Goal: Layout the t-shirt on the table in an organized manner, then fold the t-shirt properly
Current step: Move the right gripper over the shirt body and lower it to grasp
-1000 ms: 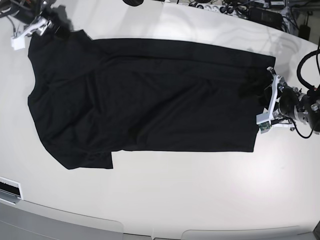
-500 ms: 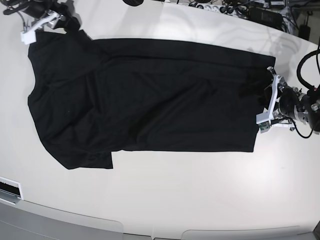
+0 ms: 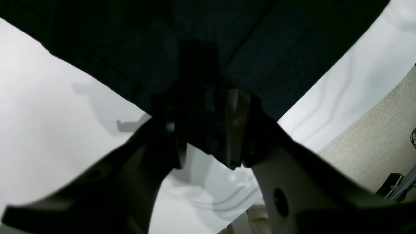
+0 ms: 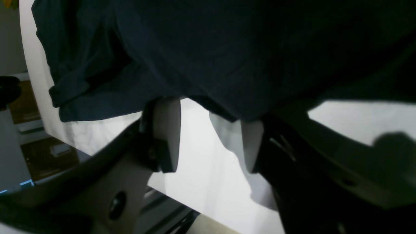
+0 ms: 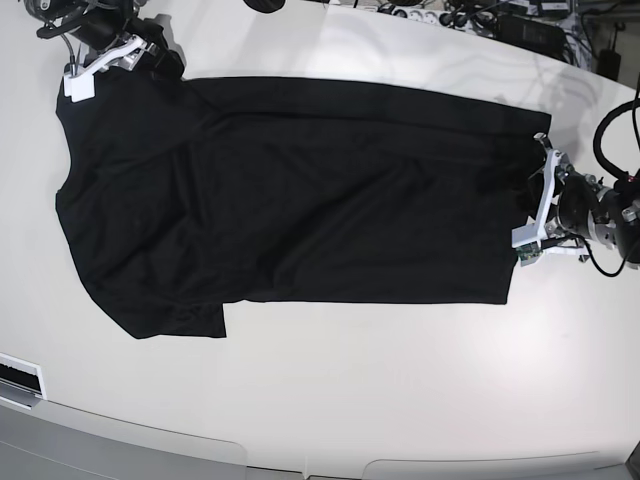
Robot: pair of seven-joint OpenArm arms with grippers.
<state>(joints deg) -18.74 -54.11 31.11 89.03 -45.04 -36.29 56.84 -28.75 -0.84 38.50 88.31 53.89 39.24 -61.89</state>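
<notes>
T-shirt (image 5: 290, 190) lying spread on table (image 5: 400, 400) — right gripper (image 5: 100, 62), jaws parted, shifting rightward along upper-left corner; left gripper (image 5: 535, 195) part open above hem, holding steady — layout continuing.

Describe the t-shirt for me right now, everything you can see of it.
The t-shirt is plain black soft cloth, spread lengthwise and mostly flat on the white table, with shallow creases and one sleeve folded at the near left corner. The left gripper hovers over its right edge, cloth below its parted jaws. The right gripper sits at the far left corner, jaws apart with bare table showing between them, seemingly not pinching it.
</notes>
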